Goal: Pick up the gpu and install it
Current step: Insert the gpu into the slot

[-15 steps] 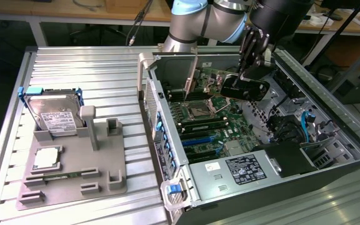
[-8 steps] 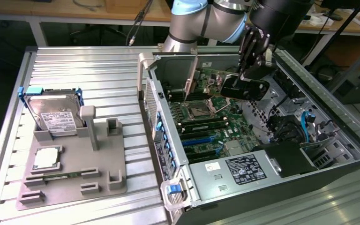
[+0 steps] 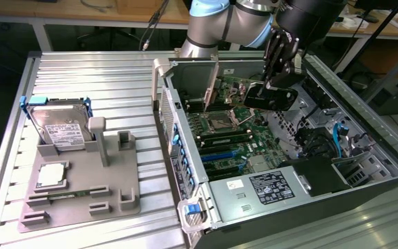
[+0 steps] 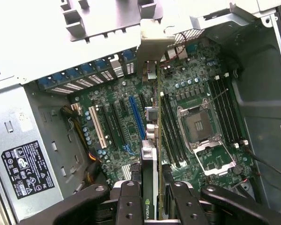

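Clamping the gpu (image 4: pixel 152 187), a thin green circuit card with a silver metal end bracket, the black two-fingered gripper (image 4: pixel 150 199) has its jaws narrowed onto the card's upper edge, one finger on each face. From the wrist view the card is seen edge-on, running straight away from the fingers (image 4: pixel 129 201) toward the green motherboard (image 4: pixel 122 122) beneath. In the exterior view the gripper (image 3: pixel 271 96) hangs inside the open black and grey computer case (image 3: pixel 365 171), with the card (image 3: pixel 221 96) standing upright between its fingers, held clear above the board.

Directly under the gripper lie the expansion slots: a blue slot (image 4: pixel 136 117) and a white slot (image 4: pixel 97 126) sit to one side of the card's line. On the card's other side, close by, is the square silver CPU socket (image 4: pixel 201 124) flanked by long black memory slots (image 4: pixel 227 110). Further off beyond the white slot, the grey power supply with a black label (image 4: pixel 25 166) fills the case corner.

Well away from the gripper, outside the case on the ribbed metal table (image 3: pixel 81 72), a grey plastic holder tray (image 3: pixel 109 181) carries a silver hard drive with a white label (image 3: pixel 62 129).
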Available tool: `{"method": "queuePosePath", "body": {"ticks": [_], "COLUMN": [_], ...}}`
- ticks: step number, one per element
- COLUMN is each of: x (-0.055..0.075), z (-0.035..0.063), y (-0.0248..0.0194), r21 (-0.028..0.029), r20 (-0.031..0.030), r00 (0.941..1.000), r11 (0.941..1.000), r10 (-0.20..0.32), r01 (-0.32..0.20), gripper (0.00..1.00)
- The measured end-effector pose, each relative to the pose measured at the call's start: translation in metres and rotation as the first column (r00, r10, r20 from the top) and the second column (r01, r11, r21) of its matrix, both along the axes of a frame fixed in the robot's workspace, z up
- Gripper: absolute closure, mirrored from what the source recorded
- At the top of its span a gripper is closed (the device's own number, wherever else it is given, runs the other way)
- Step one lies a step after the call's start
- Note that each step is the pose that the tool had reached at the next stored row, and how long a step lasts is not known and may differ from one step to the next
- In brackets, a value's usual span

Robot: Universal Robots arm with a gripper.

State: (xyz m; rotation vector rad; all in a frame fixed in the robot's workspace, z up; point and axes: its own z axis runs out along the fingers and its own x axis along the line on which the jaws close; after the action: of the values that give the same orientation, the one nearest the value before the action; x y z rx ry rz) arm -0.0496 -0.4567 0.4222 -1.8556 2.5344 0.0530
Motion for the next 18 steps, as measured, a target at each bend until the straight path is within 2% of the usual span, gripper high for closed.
{"method": "queuePosePath", "body": {"ticks": [18], "x": [0.0053], "z": [0.0], "y": [0.0], "r21": [0.0], "r20": [0.0], "r00": [0.9984], "r11": [0.9984], "r10": [0.057], "r01": [-0.057], "gripper": [0.73]}}
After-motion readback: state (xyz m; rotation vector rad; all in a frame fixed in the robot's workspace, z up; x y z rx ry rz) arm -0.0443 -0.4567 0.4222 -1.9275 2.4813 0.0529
